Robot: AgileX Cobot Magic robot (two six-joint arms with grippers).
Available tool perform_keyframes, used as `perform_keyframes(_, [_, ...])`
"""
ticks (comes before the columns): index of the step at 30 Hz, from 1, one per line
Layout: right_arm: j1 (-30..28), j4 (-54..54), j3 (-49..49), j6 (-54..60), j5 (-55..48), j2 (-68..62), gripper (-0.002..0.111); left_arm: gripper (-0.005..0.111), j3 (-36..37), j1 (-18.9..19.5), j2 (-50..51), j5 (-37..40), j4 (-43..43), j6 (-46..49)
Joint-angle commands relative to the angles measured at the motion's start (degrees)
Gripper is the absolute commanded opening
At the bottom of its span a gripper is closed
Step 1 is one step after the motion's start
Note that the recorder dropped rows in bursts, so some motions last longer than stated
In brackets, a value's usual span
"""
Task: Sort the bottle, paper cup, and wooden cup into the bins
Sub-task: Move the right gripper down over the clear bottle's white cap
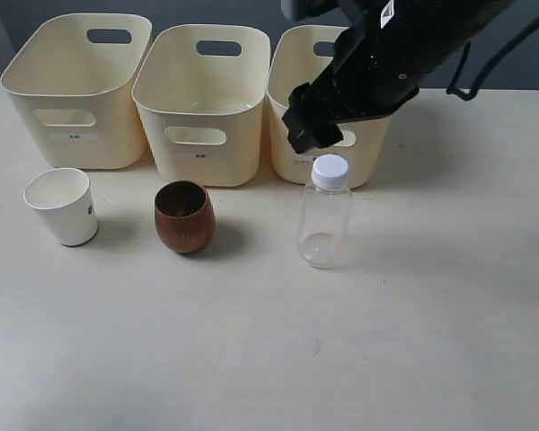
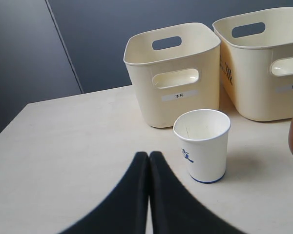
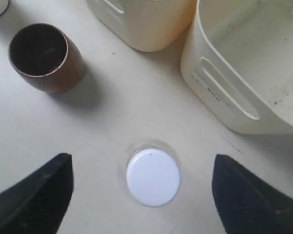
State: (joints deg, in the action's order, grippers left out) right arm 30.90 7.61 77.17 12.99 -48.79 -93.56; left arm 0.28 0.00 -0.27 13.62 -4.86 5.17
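The clear bottle (image 1: 324,222) with its white cap (image 3: 153,177) stands upright in front of the right bin (image 1: 370,148). Just above the cap hovers my right gripper (image 1: 307,123), open; in the right wrist view the right gripper (image 3: 142,187) has one finger on each side of the cap, apart from it. The wooden cup (image 1: 185,216) stands upright left of the bottle, with the paper cup (image 1: 63,206) further left. In the left wrist view my left gripper (image 2: 149,157) is shut on nothing, just short of the paper cup (image 2: 203,144). The left arm is out of the exterior view.
Three cream bins stand in a row at the back: left bin (image 1: 76,90), middle bin (image 1: 204,101) and the right one, partly hidden by my right arm. Bare table lies in front of the cups and bottle.
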Motion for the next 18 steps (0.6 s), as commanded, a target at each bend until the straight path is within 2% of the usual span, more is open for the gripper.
perform_keyframes(1, [0.0,0.6,0.4,0.4,-0.2,-1.9,0.075,0.000,-0.3,-0.3,0.3,-0.3,0.2,-0.1])
perform_keyframes(18, [-0.1,-1.4,0.3,-0.6,-1.9,-5.3,0.075,0.000,-0.3,-0.3,0.3,-0.3,0.2,-0.1])
